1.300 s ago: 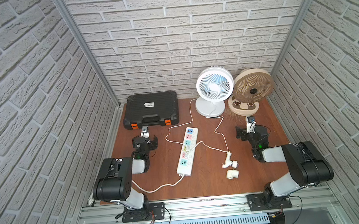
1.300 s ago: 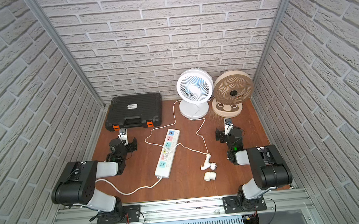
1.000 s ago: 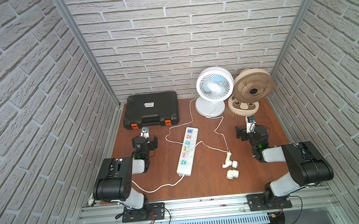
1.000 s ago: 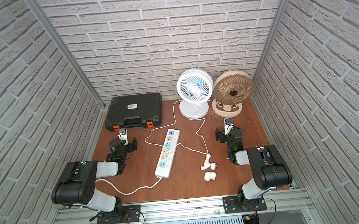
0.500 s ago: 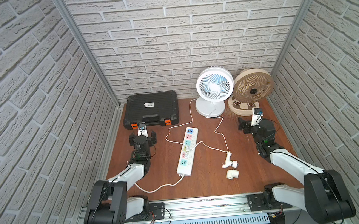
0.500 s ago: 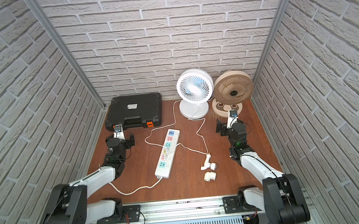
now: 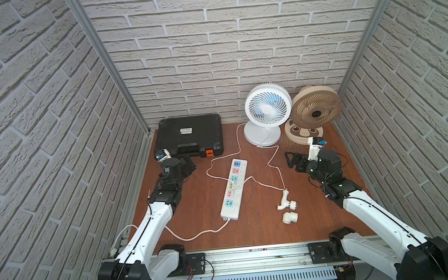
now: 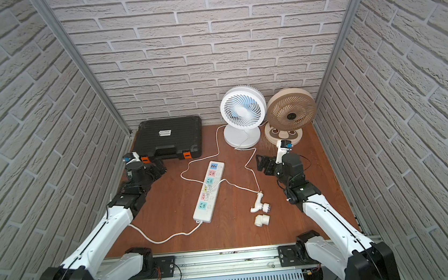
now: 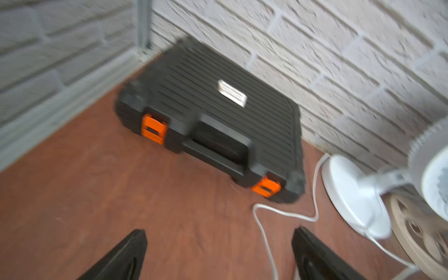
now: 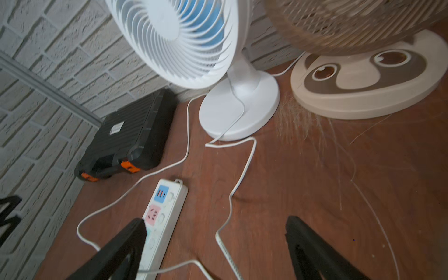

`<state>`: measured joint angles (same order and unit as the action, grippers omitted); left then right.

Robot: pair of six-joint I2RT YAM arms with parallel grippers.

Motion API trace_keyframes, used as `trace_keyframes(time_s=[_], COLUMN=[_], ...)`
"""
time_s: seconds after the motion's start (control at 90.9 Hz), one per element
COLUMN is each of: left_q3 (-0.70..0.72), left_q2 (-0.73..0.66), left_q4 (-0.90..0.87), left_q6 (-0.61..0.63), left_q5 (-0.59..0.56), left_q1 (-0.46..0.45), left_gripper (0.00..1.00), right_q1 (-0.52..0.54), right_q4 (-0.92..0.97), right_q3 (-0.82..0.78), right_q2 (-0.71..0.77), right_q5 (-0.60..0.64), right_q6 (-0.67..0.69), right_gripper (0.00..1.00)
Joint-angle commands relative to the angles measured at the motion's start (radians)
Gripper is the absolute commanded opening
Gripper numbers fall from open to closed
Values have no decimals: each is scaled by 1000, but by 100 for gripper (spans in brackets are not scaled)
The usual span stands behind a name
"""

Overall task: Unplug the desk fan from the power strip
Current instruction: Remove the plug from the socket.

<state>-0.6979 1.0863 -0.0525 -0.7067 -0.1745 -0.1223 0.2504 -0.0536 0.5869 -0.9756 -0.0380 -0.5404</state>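
The right gripper [image 10: 215, 240] was seen with its jaws spread wide, nothing held between them and nothing touched; in the right wrist view the 2 black fingers [image 10: 128, 244] framed bare wood and a loop of white cord. The left gripper [image 9: 218, 249] was likewise released and empty, its fingers [image 9: 126, 252] parted above bare tabletop, pointed toward the black case [image 9: 218, 126].

The power strip [image 7: 234, 188] was laid flat near the middle of the table [image 7: 201, 204], slanted, with its own cord [image 7: 198, 234] trailing off the near end toward the left arm's base. A white plug [image 7: 233, 187] was seen seated in the strip's middle sockets, its thin cable [image 7: 238, 142] looped back to the white desk fan [image 7: 266, 114] at the rear wall. The beige fan [image 7: 315, 109] was stood just beside it, to the right.

In both top views the right gripper [image 8: 266, 166] was held low, near the beige fan's base and well apart from the strip. 2 white pipe fittings [image 7: 288, 208] were left between the strip and the right arm. Open wood was left between the left arm and the strip; the brick side walls closed in both outer edges of the table.
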Motion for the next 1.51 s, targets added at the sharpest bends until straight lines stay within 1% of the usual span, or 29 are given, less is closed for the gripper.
trace_keyframes(time_s=[0.0,0.132,0.231,0.308,0.462,0.627,0.836,0.924,1.089,1.342,1.496], left_q3=[-126,-315,-465,-563,-699,-843,-872,-893,-887,-917,-958], left_q2=[66,222,369,473,646,826,913,948,977,1032,1068], left_q4=[-124,-274,-397,-459,-537,-620,-605,-616,-600,-640,-681], left_q6=[56,137,175,192,240,280,302,317,327,333,343], left_q5=[59,64,62,69,80,141,225,281,346,335,289], left_q1=[-92,-198,-252,-275,-320,-339,-350,-354,-366,-385,-407], left_gripper=[98,98,98,98,98,98,98,98,98,98,98], right_q1=[98,214,275,312,359,387,407,415,429,441,445], right_q4=[54,74,78,77,83,86,85,79,68,65,70], right_q3=[16,17,17,15,16,12,7,5,2,-1,-2], right_q2=[21,0,-15,-22,-25,-25,-27,-33,-48,-45,-39], right_q5=[95,185,233,258,283,297,309,309,310,313,315], right_q6=[8,21,23,23,22,23,23,23,20,23,22], right_gripper=[93,93,93,93,93,94,94,94,95,95,95])
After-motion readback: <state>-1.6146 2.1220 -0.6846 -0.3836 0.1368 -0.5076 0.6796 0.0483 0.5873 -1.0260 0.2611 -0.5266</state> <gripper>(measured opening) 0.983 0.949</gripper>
